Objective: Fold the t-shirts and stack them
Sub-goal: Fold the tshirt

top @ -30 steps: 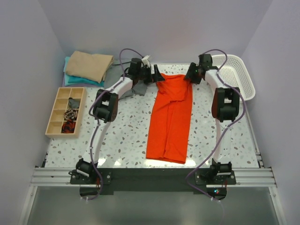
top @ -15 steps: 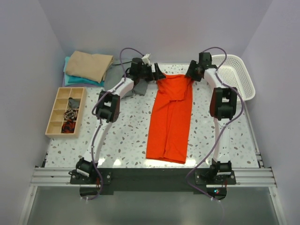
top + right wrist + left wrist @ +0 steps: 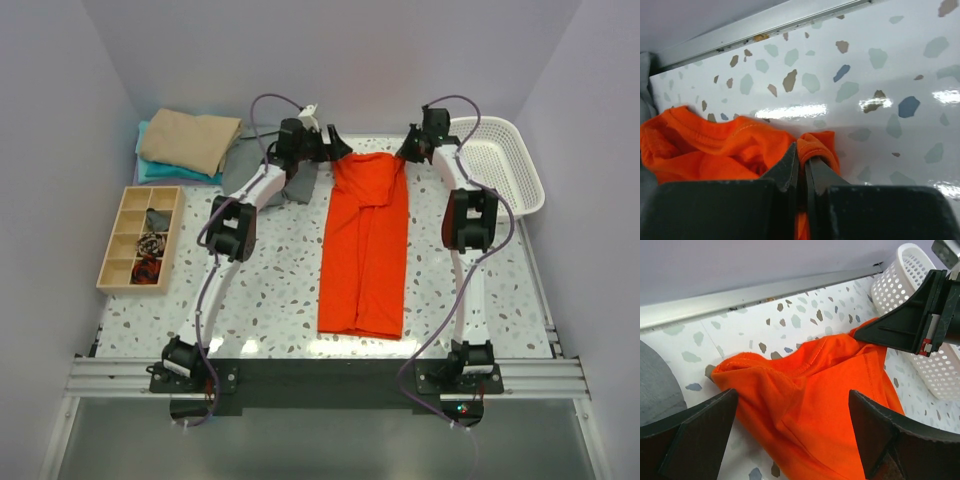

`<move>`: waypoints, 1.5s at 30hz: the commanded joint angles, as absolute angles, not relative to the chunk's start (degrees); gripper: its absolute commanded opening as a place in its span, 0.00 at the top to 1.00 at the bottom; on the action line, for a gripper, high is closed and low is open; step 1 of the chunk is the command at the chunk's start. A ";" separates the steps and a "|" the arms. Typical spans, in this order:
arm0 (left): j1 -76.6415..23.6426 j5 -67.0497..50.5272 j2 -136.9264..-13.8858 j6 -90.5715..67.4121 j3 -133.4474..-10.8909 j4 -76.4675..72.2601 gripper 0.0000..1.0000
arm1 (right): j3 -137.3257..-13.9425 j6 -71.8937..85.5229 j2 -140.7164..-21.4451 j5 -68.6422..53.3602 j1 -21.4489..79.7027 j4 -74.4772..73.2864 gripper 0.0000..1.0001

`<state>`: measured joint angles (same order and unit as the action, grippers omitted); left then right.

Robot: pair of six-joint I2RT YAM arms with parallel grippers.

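I count four t-shirts on my bench. One orange-red t-shirt lies as a long strip down the middle, and one grey t-shirt sits rumpled just left of its far end. One tan t-shirt is folded atop one teal t-shirt in the far left corner. Two grippers work the orange collar end — the right gripper pinched tight on the far right corner, the left gripper spread wide over the far left corner. One white basket sits far right and one wooden tray on the left.
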<state>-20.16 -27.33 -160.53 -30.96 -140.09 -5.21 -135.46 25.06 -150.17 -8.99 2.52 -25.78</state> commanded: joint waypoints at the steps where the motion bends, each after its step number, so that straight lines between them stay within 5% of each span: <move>1: -19.34 -24.00 -161.10 -27.60 -143.79 -10.72 0.07 | -136.07 24.17 -150.39 -22.19 2.11 -16.72 1.00; 5: -19.34 -21.28 -159.44 -23.04 -143.79 -11.60 0.21 | -130.61 22.43 -148.36 -29.60 1.85 -8.36 1.00; 11: -19.42 -14.35 -158.38 -14.52 -143.44 -8.79 0.15 | -134.13 5.57 -147.31 -20.15 2.37 -19.77 0.92; 12: -19.25 -13.11 -158.38 -13.72 -143.44 -7.92 0.13 | -133.69 4.06 -146.87 -15.69 2.37 -20.56 0.86; 13: -19.25 -10.92 -158.38 -12.49 -143.44 -7.56 0.11 | -133.59 3.09 -146.60 -13.82 2.29 -21.26 0.67; 17: -18.55 -9.67 -158.20 -11.95 -143.52 -7.47 0.05 | -130.61 0.70 -143.45 -8.71 2.29 -18.82 0.51; 26: -18.72 -9.67 -150.66 -11.16 -137.73 -5.01 0.00 | -116.91 1.58 -130.70 -4.65 2.55 -9.76 0.46; 34: -19.33 -15.37 -145.39 -13.09 -132.64 -0.97 0.00 | -119.36 4.73 -128.06 -6.08 2.55 -18.18 0.45; 45: -24.25 -18.38 -129.22 -15.91 -104.80 -3.07 0.00 | -98.30 15.37 -115.69 -17.02 2.46 -22.34 0.46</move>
<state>-21.85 -17.43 -138.82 -14.33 -116.20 -0.80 -106.48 9.45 -125.97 -8.91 2.35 -20.03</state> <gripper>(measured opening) 0.997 0.545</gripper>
